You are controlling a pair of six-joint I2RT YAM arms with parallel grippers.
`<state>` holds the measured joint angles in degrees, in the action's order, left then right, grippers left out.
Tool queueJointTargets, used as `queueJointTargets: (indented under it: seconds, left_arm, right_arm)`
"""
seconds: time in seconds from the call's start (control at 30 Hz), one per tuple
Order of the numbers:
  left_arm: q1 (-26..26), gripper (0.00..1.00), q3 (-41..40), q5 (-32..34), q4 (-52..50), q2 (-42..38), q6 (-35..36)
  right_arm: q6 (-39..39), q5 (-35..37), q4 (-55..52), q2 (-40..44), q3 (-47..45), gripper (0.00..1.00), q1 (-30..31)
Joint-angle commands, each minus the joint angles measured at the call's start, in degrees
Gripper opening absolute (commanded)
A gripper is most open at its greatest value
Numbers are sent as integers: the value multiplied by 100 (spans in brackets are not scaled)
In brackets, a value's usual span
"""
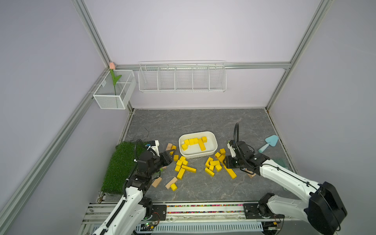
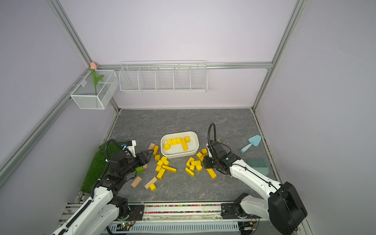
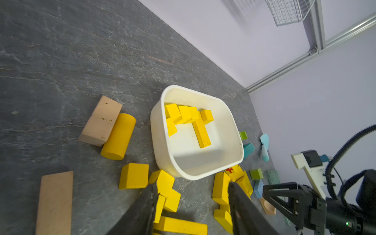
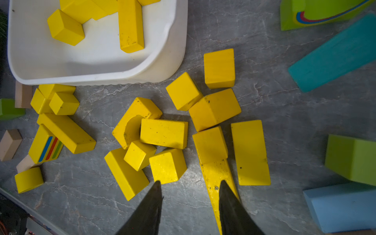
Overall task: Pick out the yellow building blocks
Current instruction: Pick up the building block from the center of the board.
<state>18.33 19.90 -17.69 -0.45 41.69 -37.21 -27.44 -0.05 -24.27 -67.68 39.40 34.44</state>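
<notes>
Left gripper (image 3: 193, 184) spread and empty above yellow blocks (image 1: 180, 173) beside the tub (image 1: 195, 155). Right gripper (image 4: 190, 181) spread too, over more. Some sit in the tub. Tan blocks (image 1: 156, 181) and green blocks (image 4: 352, 158) crowd nearby.

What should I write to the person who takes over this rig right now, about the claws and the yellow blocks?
Left claw: open, empty, near the white tub.
Right claw: open, empty, at the right heap.
Done: a few yellow blocks lie in the tub.
Left: the right heap, the left heap and two yellow cylinders, all on the table. Leave the tan blocks.
</notes>
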Motion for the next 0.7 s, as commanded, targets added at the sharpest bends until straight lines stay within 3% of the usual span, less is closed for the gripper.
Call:
queueJointTargets:
  seconds: [0.0,0.23,0.67]
  left_arm:
    - [284,53,387,346,-547,120,356]
    - [549,51,984,1083,-2027,600,474]
    - [789,52,1246,720,-3080,1156,471]
  right_arm:
    - [-42,-58,89,43,-72,47,17]
    - [-77,15,74,226,-150,48,14]
    - [-60,-30,110,150,-134,48,4]
